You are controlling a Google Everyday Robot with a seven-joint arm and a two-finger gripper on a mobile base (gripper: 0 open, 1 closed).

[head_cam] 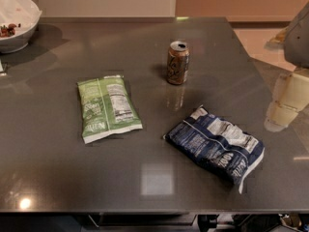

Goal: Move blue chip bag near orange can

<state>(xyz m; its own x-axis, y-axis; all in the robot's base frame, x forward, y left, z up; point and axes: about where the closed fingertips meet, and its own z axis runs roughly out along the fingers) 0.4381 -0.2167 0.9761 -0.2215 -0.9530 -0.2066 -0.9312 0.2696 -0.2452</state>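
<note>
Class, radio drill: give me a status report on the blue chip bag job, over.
Gripper at right edge, clear of the bag. Blue chip bag flat on table, apart from orange can, untouched. Green chip bag off left, not in the way.

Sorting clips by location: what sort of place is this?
Probably an office kitchenette or break room: a dark counter holds an orange can, a blue chip bag, a green chip bag and a white bowl. The robot's pincer hangs at its right edge.

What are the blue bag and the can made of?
The blue bag looks like thin foil or plastic: it is crinkled and shiny. The can is likely metal, with a silver rim and a glossy side. The gripper hangs at the right edge, touching neither.
</note>
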